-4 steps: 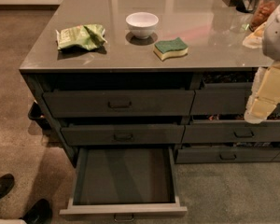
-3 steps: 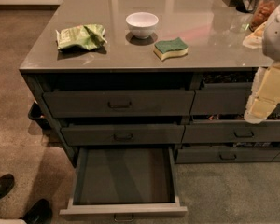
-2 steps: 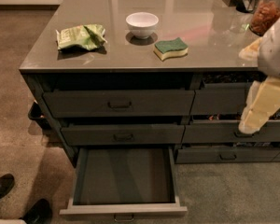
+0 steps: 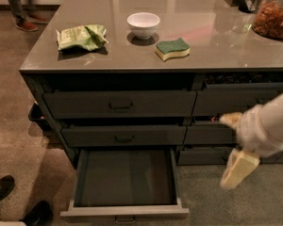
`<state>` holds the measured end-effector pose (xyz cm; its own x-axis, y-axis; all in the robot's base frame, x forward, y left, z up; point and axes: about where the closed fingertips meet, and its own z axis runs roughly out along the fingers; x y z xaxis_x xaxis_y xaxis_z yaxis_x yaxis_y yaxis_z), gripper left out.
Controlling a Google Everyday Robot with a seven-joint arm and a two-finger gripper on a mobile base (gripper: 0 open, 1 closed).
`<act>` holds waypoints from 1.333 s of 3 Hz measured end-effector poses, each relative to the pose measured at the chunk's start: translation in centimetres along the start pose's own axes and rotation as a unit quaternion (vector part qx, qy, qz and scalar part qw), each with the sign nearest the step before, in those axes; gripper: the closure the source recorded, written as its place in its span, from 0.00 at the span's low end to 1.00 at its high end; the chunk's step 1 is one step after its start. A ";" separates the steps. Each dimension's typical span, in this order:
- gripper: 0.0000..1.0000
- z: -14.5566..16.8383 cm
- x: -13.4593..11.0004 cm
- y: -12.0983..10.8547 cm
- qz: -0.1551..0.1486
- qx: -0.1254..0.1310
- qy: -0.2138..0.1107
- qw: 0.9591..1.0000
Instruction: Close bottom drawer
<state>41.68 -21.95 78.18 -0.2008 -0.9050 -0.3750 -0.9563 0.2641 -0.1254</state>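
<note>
The bottom drawer point(image 4: 125, 212) of the dark-grey cabinet stands pulled far out toward me. Its low front panel is at the lower edge of the view, with a small dark handle point(image 4: 125, 219) at its centre. The long flat grey tray inside point(image 4: 125, 177) holds nothing. My gripper point(image 4: 237, 169), cream-coloured on a white arm, hangs at the right, about level with the drawer. It is to the right of the drawer and apart from it, and looks blurred.
On the counter point(image 4: 212, 41) lie a green bag point(image 4: 81, 36), a white bowl point(image 4: 143, 23), a green-and-yellow sponge point(image 4: 172, 49) and a jar of snacks point(image 4: 275, 13). Taller drawers point(image 4: 120, 105) are shut above. Someone's black shoes point(image 4: 19, 204) are at the lower left, and feet point(image 4: 27, 21) at the upper left.
My arm and gripper have swung down and to the left, from beside the upper right drawers to the level of the open bottom drawer. The drawer has not moved.
</note>
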 end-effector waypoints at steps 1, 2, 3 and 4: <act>0.00 11.7 4.2 4.1 0.028 -0.057 -0.029 0.998; 0.00 17.6 5.7 4.4 0.052 -0.065 -0.055 0.995; 0.00 18.0 5.6 4.4 0.051 -0.067 -0.059 0.995; 0.00 20.8 5.4 4.3 0.043 -0.086 -0.083 0.992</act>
<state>40.92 -18.71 56.50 -0.2590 -0.8104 -0.5255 -0.9621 0.2644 0.0664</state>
